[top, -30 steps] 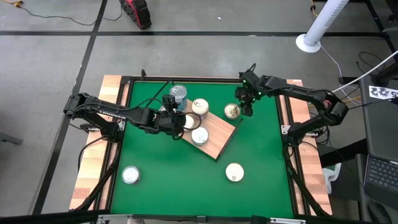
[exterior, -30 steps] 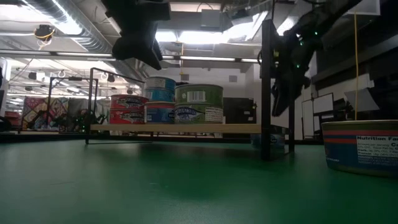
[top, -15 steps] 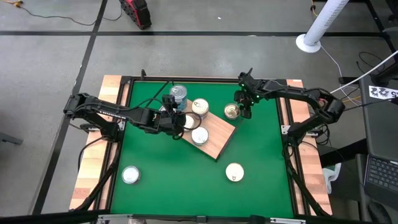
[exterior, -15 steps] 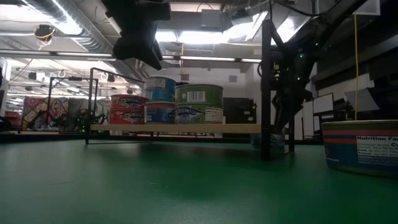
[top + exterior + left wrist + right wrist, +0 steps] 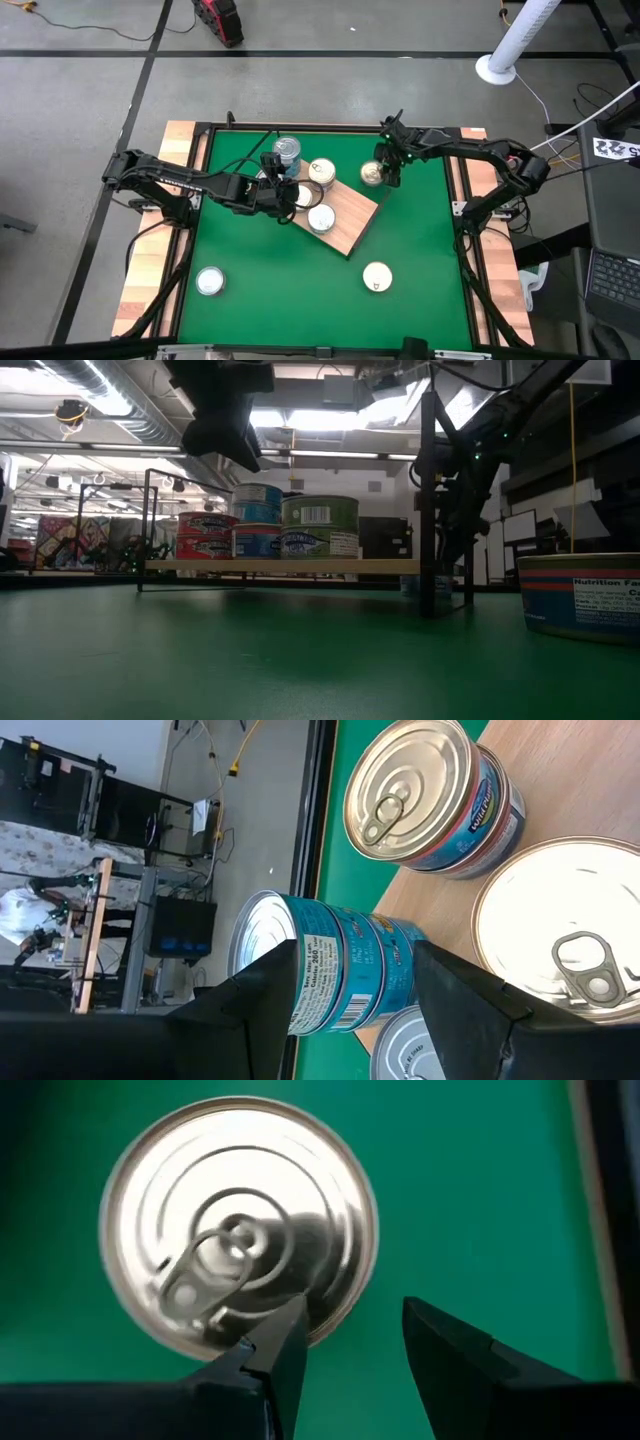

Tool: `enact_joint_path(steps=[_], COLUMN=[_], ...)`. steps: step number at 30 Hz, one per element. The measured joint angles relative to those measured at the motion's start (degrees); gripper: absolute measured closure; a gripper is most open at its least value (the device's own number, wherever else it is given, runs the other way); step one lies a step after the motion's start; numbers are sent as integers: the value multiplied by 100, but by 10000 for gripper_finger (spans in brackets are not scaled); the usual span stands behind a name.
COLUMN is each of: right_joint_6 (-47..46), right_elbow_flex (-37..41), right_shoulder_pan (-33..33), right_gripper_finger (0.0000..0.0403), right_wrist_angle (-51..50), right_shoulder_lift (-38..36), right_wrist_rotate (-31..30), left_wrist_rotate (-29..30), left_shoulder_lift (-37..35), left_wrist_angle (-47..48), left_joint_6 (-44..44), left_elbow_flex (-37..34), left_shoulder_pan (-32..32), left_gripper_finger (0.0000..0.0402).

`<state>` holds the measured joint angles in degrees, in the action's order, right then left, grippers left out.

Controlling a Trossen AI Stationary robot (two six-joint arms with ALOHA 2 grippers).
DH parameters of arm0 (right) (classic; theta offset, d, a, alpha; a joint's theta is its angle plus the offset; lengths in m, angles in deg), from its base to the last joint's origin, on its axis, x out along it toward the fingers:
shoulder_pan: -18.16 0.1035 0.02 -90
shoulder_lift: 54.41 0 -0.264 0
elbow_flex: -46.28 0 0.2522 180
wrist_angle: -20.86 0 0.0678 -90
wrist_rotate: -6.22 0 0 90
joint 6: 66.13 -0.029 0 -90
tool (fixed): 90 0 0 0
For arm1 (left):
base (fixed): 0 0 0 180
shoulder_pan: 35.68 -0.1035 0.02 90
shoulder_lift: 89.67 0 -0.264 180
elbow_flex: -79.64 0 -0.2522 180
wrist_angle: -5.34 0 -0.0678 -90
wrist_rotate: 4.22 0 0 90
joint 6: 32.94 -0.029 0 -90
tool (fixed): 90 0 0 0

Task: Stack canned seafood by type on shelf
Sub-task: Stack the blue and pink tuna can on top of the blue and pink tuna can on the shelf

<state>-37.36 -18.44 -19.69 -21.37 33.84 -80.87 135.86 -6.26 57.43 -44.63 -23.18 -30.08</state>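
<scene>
My right gripper (image 5: 345, 1342) hangs over a lone tin (image 5: 372, 175) on the green mat (image 5: 420, 250), just off the shelf (image 5: 345, 222) corner; fingers part-open, holding nothing. My left gripper (image 5: 287, 194) hovers over the shelf, closed on the top one of the blue stacked tins (image 5: 330, 975).

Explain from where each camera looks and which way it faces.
High view: overhead, facing down; both arms, wooden shelf board.
Low view: table height, looking across the shelf; arms descend.
Left wrist view: looks past the left gripper at stacked blue tins.
Right wrist view: looks past the open right gripper down at the gold-lidded tin, shared with the high view.
</scene>
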Motion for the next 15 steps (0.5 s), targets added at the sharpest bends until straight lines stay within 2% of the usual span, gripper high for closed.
enact_joint_path(steps=[5, 15], right_joint_6=[-64, -725], right_elbow_flex=[4, 7], right_shoulder_pan=[-6, -11], right_gripper_finger=[236, 236], right_wrist_angle=[86, -93], right_shoulder_lift=[2, 9], right_wrist_rotate=[-446, -47], left_wrist_rotate=[0, -2], left_shoulder_lift=[0, 0], left_wrist_angle=[-2, 0], left_joint_6=[49, 146], left_elbow_flex=[0, 0], left_shoulder_pan=[0, 0], left_gripper_finger=[206, 206])
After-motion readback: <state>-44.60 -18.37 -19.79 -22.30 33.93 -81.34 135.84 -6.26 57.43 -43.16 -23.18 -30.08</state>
